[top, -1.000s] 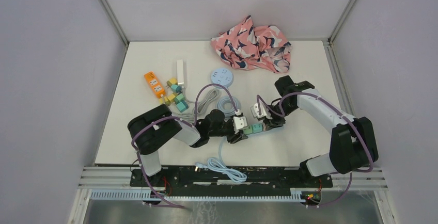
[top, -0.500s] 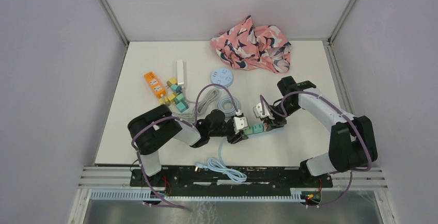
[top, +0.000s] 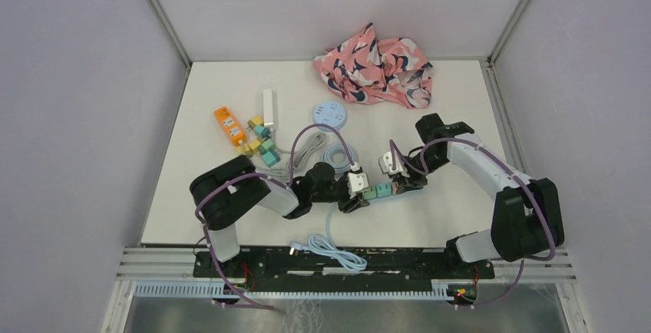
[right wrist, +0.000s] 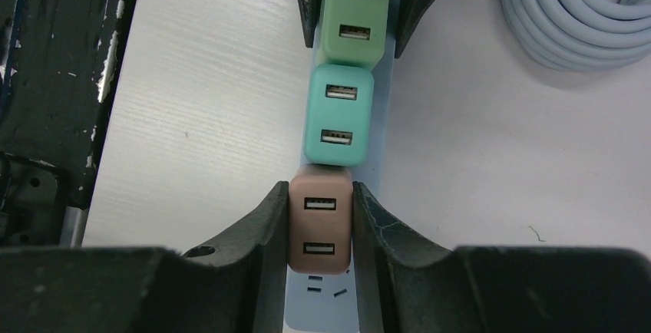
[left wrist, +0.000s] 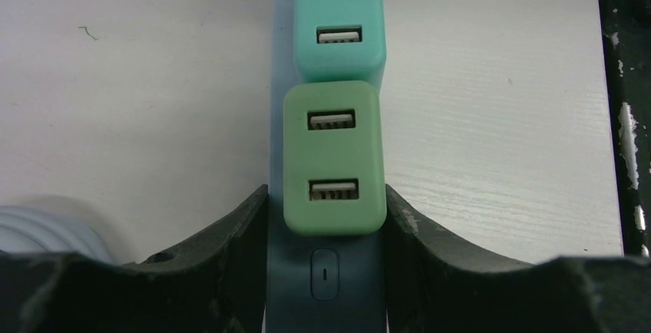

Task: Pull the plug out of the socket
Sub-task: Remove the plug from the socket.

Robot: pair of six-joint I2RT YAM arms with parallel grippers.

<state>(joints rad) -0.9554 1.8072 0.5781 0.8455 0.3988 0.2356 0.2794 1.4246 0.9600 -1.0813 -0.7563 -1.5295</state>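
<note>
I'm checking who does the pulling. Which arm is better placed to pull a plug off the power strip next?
Right. The right gripper is shut on the brown plug, so it can probably pull straight away. The left gripper clamps the power strip at the green plug, bracing it.

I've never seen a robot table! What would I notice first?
The pink patterned cloth bunched at the far edge of the table. Then, in the middle, a green plug, a teal plug and a brown plug lined up on a blue power strip, with the left gripper clamped on the strip and the right gripper pinching the brown one.
</note>
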